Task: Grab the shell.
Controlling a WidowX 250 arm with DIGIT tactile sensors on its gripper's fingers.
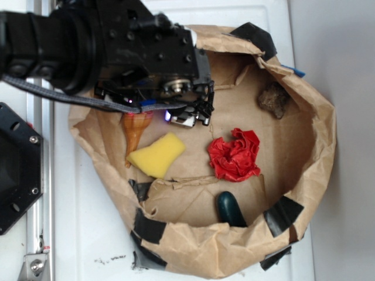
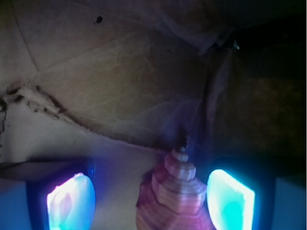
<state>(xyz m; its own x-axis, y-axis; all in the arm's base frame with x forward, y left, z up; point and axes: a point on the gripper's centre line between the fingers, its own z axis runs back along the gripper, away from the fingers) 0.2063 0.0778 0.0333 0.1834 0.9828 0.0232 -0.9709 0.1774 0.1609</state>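
On the white tabletop (image 1: 263,17), inside taped brown paper walls (image 1: 316,175), the spread claw (image 2: 151,201) straddled the orange ridged shell (image 2: 175,196)

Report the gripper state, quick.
Gripper: open, jaws on either side of the orange-tan ridged conch shell, not yet shut on it.

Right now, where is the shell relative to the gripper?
In the wrist view the shell sits between the open gripper pads, nearer the right one. In the exterior view it lies at the paper tray's left, tail touching the yellow sponge.
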